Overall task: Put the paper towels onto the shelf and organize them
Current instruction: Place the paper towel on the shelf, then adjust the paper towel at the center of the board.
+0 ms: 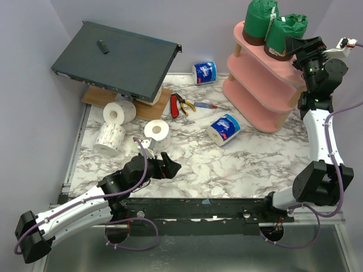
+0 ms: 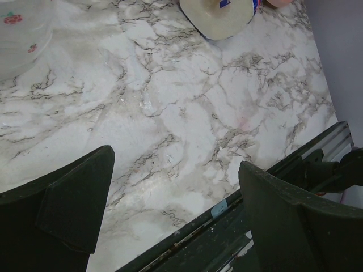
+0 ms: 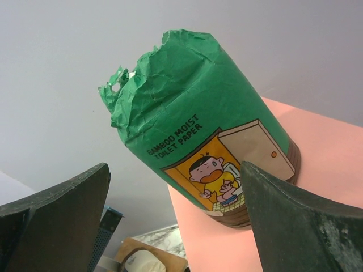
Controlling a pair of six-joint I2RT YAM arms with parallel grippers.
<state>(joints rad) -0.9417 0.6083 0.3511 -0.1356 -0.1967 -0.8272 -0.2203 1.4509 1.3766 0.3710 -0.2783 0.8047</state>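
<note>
The right gripper (image 1: 292,45) is released at the upper right of the frame, jaws wide, facing the right-hand green roll (image 1: 285,34). It appears just apart from the roll, though the wrist view is not conclusive. This roll and the left-hand green roll (image 1: 259,20) stand upright on the top tier of the shelf (image 1: 255,85). The left gripper (image 1: 169,168) is released, low over the table (image 1: 249,164) at lower centre-left. Three white rolls (image 1: 157,131) and two blue-and-white rolls (image 1: 224,129) rest on the table.

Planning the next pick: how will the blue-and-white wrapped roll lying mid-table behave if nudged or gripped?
The blue-and-white wrapped paper roll lies on its curved side on the marble tabletop, so a nudge would probably roll it. Its wrapper looks glossy, so maybe slippery. Being wound paper, likely light and squashy.
</note>
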